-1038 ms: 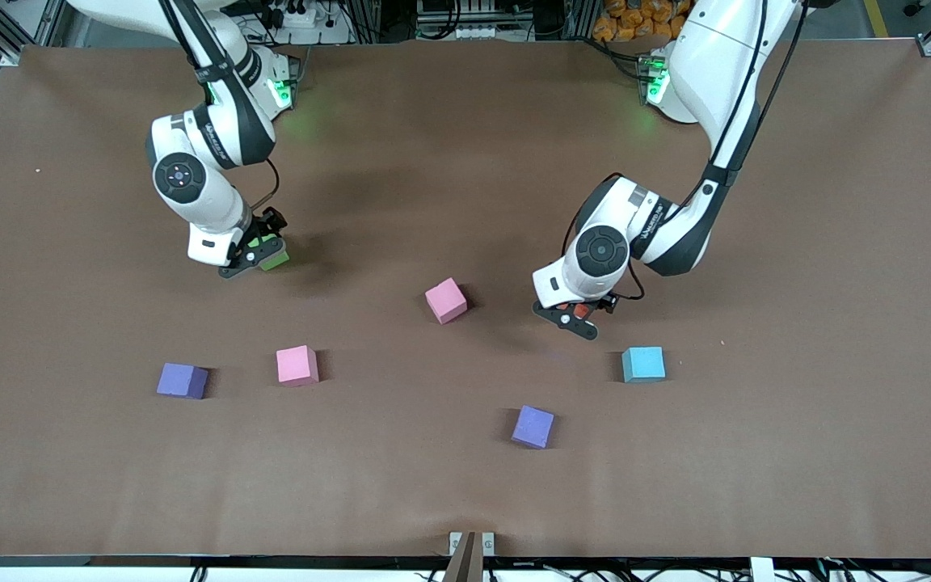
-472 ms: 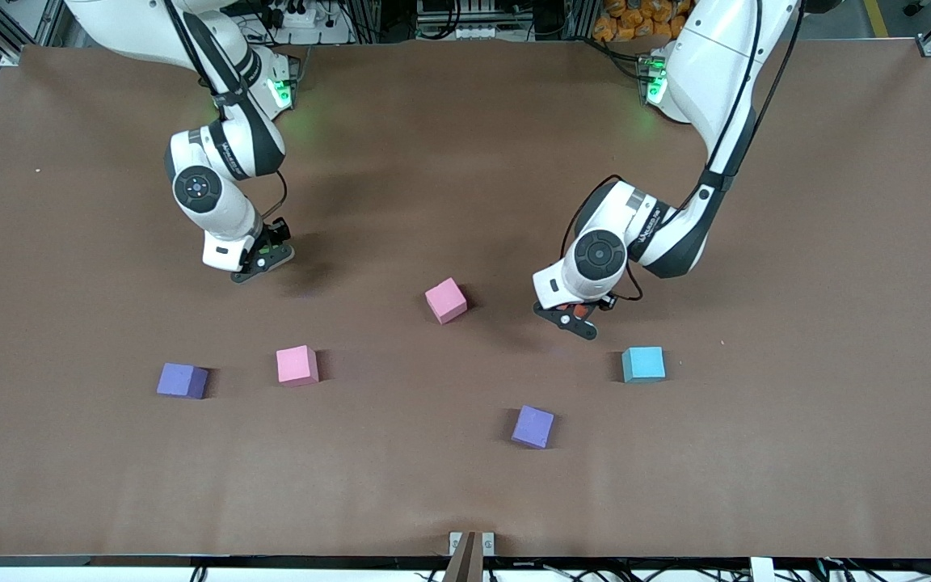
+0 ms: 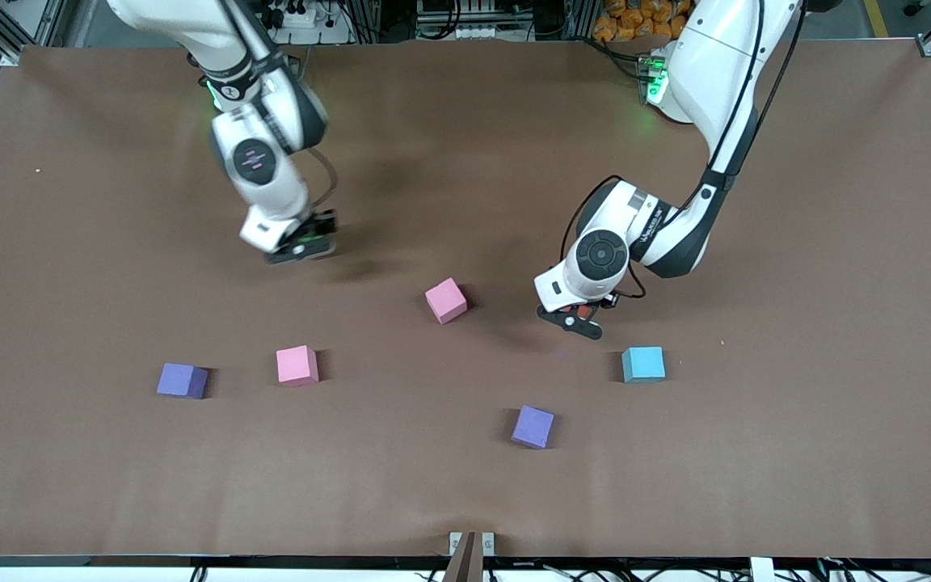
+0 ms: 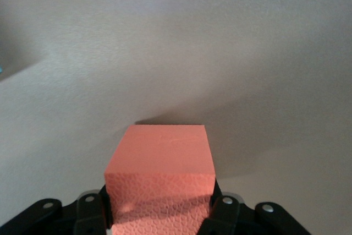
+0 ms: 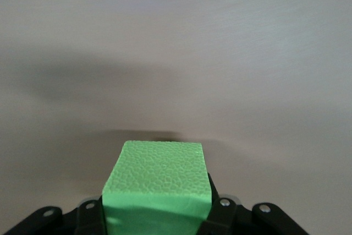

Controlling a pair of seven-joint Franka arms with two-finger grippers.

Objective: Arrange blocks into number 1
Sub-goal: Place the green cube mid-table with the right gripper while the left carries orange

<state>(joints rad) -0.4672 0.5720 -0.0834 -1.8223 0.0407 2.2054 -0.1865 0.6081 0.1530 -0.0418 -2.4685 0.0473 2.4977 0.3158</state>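
Observation:
My right gripper [image 3: 301, 242] is shut on the green block [image 5: 159, 174] and holds it over bare table, toward the robots' side of the middle pink block [image 3: 445, 300]. My left gripper [image 3: 575, 317] is shut on the orange block [image 4: 159, 158], low over the table between that pink block and the cyan cube [image 3: 643, 364]. A second pink block [image 3: 296, 364] and a purple block [image 3: 183, 380] lie toward the right arm's end. Another purple block [image 3: 532, 426] lies nearest the front camera.
The brown table mat [image 3: 797, 242] is bare along the robots' side and toward the left arm's end. A small metal bracket [image 3: 470, 543] sits at the table's front edge.
Both grippers have shut on their blocks. The right arm has lifted the green block and carried it toward the table's middle. The left gripper has barely risen.

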